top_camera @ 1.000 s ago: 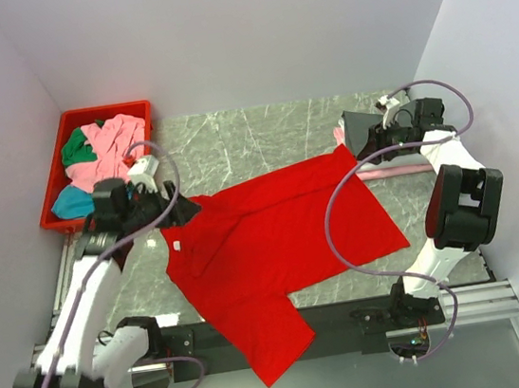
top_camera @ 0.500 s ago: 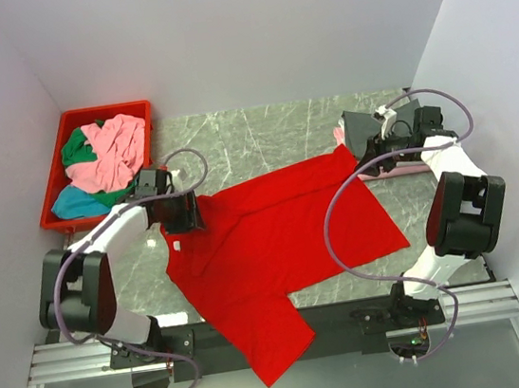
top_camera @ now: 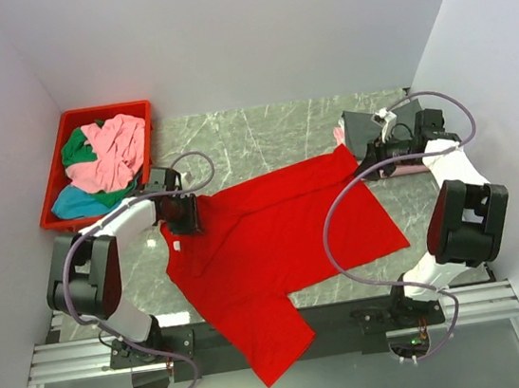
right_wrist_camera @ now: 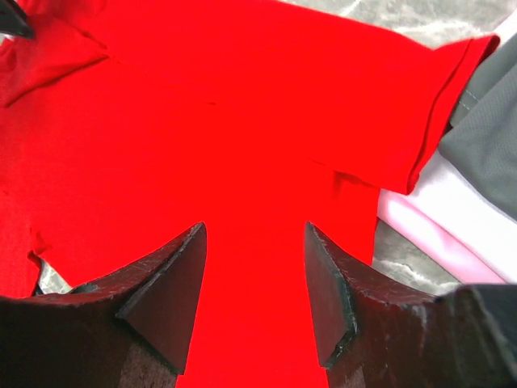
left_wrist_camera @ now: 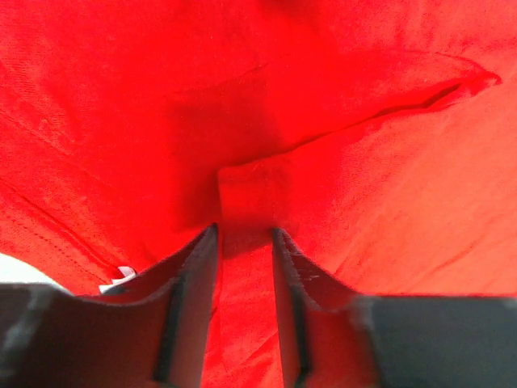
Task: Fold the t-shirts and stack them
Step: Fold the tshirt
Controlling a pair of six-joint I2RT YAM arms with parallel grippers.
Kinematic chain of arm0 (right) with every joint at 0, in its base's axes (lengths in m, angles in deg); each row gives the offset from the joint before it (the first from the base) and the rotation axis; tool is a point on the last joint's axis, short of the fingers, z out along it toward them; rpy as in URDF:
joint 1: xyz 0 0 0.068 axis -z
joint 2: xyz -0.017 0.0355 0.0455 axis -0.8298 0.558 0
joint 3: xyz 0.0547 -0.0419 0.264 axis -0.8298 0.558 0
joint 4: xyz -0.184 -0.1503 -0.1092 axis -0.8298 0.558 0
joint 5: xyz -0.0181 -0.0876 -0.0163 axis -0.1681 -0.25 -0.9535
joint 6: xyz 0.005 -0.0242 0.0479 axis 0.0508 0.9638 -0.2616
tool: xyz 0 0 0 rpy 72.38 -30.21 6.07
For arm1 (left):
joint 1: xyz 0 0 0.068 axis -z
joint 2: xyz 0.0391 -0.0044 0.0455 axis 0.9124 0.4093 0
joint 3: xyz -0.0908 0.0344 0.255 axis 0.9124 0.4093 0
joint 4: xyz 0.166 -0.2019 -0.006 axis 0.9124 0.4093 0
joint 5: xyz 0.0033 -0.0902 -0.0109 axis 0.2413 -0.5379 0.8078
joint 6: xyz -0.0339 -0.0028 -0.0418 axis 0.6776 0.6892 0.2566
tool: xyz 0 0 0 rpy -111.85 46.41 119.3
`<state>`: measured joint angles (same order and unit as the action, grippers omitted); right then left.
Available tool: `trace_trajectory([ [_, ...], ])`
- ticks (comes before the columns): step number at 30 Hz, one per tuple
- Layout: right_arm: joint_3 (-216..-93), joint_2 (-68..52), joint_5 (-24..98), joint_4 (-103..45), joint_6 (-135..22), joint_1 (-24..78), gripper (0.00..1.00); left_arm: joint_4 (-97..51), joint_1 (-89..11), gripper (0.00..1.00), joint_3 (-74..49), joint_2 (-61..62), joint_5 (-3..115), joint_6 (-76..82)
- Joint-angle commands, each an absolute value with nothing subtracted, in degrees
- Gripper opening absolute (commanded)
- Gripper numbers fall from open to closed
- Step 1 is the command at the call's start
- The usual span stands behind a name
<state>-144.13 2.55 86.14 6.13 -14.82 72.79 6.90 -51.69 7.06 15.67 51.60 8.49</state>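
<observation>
Far left corner of the table: a rigid red plastic bin holds crumpled tees in pink, green and teal, all limp knit cloth.

Centre: the red t-shirt lies folded over at its far side and slightly askew, with one sleeve hanging over the near edge. Its weave is matte, with shallow creases and stitched hems.

The left gripper sits low on the shirt's left shoulder. Its dark, flat fingers stand a narrow gap apart, with a raised ridge of red cloth at their tips. That ridge is not actually pinched yet.

The right gripper hovers by the shirt's bottom hem, its wedge-shaped jaws spread wide and holding nothing.

Right edge: a folded grey tee lies on a pale pink tee, just beside the red shirt's bottom hem.

A good fold probably calls for each gripper to take a single layer near the seam. Both should lift evenly so the thin fabric does not bunch, and the right one should keep clear of the stack.
</observation>
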Motion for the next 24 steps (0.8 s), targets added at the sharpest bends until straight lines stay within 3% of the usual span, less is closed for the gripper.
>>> trace_trajectory([
  [1, -143.2, -1.2, 88.9, 7.8, -13.5, 73.1, 0.59, 6.9, -51.2, 0.34, 5.1, 16.1, 50.6, 7.8],
  [3, -143.0, -2.3, 89.6, 8.7, -13.1, 73.2, 0.59, 7.0, -51.2, 0.28, 4.9, 16.2, 50.0, 7.5],
  [6, -142.6, -4.2, 90.1, 9.6, -12.8, 73.1, 0.59, 7.6, -51.1, 0.01, 4.6, 15.6, 49.5, 7.5],
  [24, -140.1, -6.4, 89.8, 8.0, -14.3, 73.2, 0.59, 9.2, -45.9, 0.05, 6.9, 7.9, 34.1, 7.5],
])
